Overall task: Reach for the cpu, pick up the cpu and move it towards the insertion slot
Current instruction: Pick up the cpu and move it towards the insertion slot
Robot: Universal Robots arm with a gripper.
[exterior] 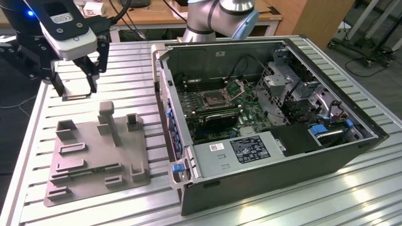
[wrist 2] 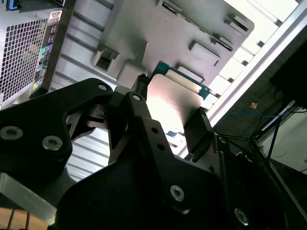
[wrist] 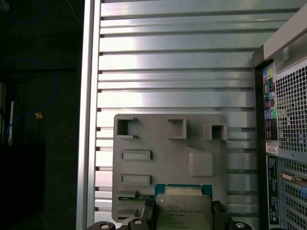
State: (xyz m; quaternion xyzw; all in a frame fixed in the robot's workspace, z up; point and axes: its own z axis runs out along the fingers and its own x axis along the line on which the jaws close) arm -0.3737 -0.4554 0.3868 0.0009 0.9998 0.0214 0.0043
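A slatted aluminium bench (exterior: 125, 66) carries a grey plastic tray (exterior: 94, 141) at 8 o'clock in the exterior view. An open computer case (exterior: 283, 183) stands just beside the tray, at its 3 o'clock. The tray has several moulded pockets and 1 tall upright post (exterior: 108, 117), and a narrow green memory stick (exterior: 88, 172) lies flat in it. A blue latch (exterior: 178, 167) sits on the case's near corner. A wooden desk (exterior: 157, 19) stands at 12 o'clock.

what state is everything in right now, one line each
gripper: shut on the cpu
cpu: held in the air, clear of the grey tray
insertion slot: flap raised, socket open
computer case: lying on its side, side panel off
grey tray: lying flat, memory stick resting in it
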